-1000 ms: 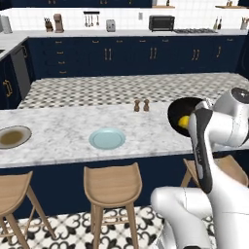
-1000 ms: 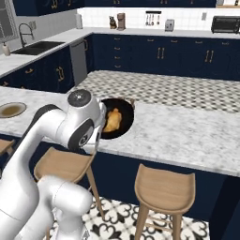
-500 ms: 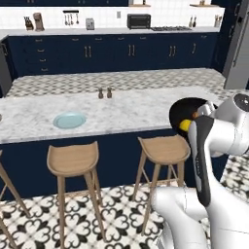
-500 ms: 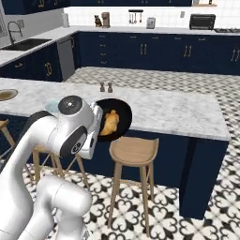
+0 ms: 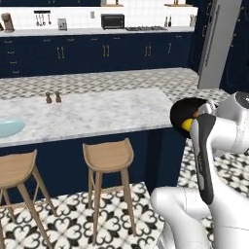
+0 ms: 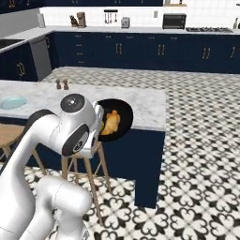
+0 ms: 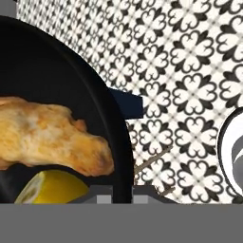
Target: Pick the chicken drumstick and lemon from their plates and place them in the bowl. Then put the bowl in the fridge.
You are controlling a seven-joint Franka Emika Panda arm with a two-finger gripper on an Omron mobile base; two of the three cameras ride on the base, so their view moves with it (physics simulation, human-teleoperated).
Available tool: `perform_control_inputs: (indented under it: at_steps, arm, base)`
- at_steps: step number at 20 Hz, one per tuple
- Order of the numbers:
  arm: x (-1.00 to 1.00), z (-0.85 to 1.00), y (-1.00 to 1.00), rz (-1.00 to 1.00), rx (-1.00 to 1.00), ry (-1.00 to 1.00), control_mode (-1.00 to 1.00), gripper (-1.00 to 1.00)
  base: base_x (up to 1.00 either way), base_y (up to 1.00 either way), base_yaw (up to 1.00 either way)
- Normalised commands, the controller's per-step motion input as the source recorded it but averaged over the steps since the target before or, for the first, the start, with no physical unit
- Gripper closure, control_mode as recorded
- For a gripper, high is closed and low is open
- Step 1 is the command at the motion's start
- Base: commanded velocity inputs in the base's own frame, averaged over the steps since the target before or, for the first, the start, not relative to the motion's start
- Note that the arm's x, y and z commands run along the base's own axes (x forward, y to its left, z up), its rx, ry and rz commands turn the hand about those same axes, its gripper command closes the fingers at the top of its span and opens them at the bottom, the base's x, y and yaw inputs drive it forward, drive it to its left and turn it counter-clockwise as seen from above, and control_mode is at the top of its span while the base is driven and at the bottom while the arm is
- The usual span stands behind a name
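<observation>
Currently the bowl (image 6: 118, 123) is held up off the counter (image 6: 145, 101) by the gripper (image 7: 122, 193), whose jaws are closed narrowly over the bowl's rim at the bottom of the hand view. Inside the bowl the chicken drumstick (image 7: 50, 140) is seen lying across the black interior, and the lemon (image 7: 54, 186) rests just beside it, touching its lower side, close to the clamped rim. From the right base view the bowl is seen tilted toward the camera, near the right end of the marble counter and partly past its near edge, with the drumstick and a sliver of yellow visible inside. In the left base view the bowl (image 5: 188, 110) is partly hidden behind the white arm, with the lemon (image 5: 186, 125) showing at its lower edge. The fridge (image 5: 217, 39) stands far to the right, past the end of the counter. A light blue plate (image 5: 9, 128) lies at the far left of the counter, well apart from the bowl, and two wooden stools (image 5: 108, 156) stand under the near side.
</observation>
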Motion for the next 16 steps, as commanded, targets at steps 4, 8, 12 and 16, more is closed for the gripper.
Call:
perform_control_inputs:
  at_steps: [4,8,12,16]
  arm:
    - [0.00,0.00,0.00,0.00,0.00,0.00,1.00,1.00]
    - [0.00,0.00,0.00,0.00,0.00,0.00,1.00,1.00]
    - [0.00,0.00,0.00,0.00,0.00,0.00,1.00,1.00]
    - [0.00,0.00,0.00,0.00,0.00,0.00,1.00,1.00]
  base:
    - [0.28,-1.00,-0.07]
    - [0.73,-1.00,-0.01]
    - [1.00,-1.00,0.06]
    - [1.00,-1.00,0.14]
